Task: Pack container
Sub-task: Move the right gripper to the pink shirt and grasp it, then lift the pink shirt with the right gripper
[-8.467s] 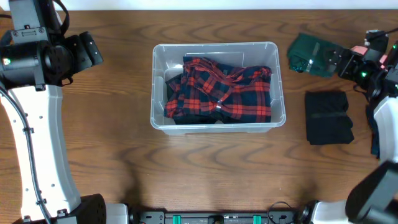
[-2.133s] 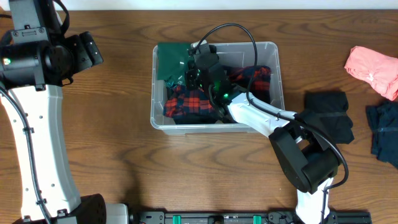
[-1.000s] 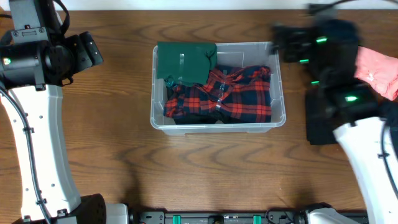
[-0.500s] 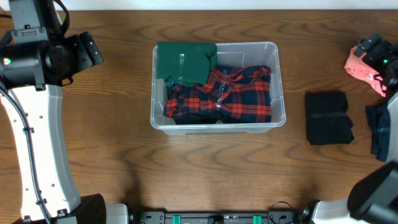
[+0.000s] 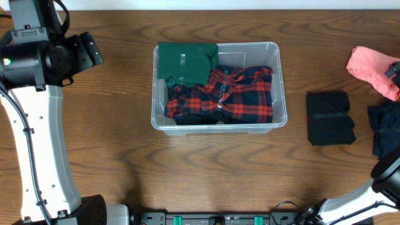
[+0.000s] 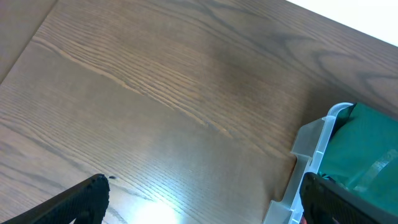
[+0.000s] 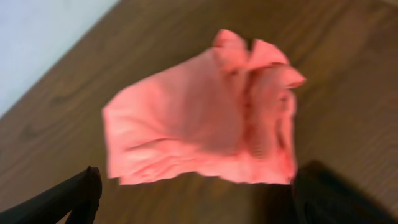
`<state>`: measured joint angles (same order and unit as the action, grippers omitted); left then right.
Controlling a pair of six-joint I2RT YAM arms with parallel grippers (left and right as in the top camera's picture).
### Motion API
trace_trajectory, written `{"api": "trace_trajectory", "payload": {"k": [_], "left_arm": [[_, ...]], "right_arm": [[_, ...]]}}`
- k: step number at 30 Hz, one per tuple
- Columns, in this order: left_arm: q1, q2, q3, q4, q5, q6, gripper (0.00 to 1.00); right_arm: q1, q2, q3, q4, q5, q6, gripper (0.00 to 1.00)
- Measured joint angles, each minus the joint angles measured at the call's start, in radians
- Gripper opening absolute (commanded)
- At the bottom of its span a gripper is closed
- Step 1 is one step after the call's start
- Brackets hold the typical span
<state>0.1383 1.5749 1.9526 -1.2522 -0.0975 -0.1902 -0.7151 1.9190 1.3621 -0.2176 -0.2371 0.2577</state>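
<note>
**Container** [image 5: 219, 127]: clear rectangular plastic bin. We find it on the wooden table [image 5: 206, 178], slightly toward 12 o'clock from the middle, long sides running 9 to 3. The left wrist view catches one corner of it at lower right.

**Contents:**
- Folded dark green garment [image 5: 186, 62] in the bin's 10 to 11 o'clock corner, its edge lying over the rim at 12.
- Red and navy plaid shirt [image 5: 231, 94], crumpled, filling the bin from the middle to 3 o'clock and touching the green piece.

**On the table outside:**
- Folded black garment [image 5: 330, 117] at 3 o'clock of the bin, well apart from it.
- Loosely bunched pink garment [image 5: 372, 69] at 2 o'clock, near the table edge.
- Dark blue cloth [image 5: 384, 130] just beyond the black piece, partly cut off by the frame.

**Left gripper** [image 6: 202, 202]: at 9 to 10 o'clock of the bin. We see its fingers spread wide over bare wood, holding nothing.

**Right gripper** [image 7: 199, 202]: above the pink garment, fingers wide apart with their tips either side of it. It grips nothing. We cannot tell its height above the cloth, as its wrist view is blurred.
</note>
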Motion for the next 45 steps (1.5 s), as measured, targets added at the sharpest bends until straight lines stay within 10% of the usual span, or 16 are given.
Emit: {"api": "trace_trajectory", "payload": {"k": [29,33,37,45], "left_arm": [[0.0,0.0,0.0,0.0,0.0,0.0,0.98],[0.0,0.0,0.0,0.0,0.0,0.0,0.98],[0.0,0.0,0.0,0.0,0.0,0.0,0.98],[0.0,0.0,0.0,0.0,0.0,0.0,0.98]], "right_arm": [[-0.04,0.32,-0.002,0.391,-0.022,-0.075,0.87],[-0.029,0.333,-0.002,0.425,-0.027,-0.066,0.64],[-0.013,0.34,-0.002,0.459,-0.044,-0.056,0.07],[-0.007,0.341,-0.002,0.487,-0.094,-0.014,0.01]]}}
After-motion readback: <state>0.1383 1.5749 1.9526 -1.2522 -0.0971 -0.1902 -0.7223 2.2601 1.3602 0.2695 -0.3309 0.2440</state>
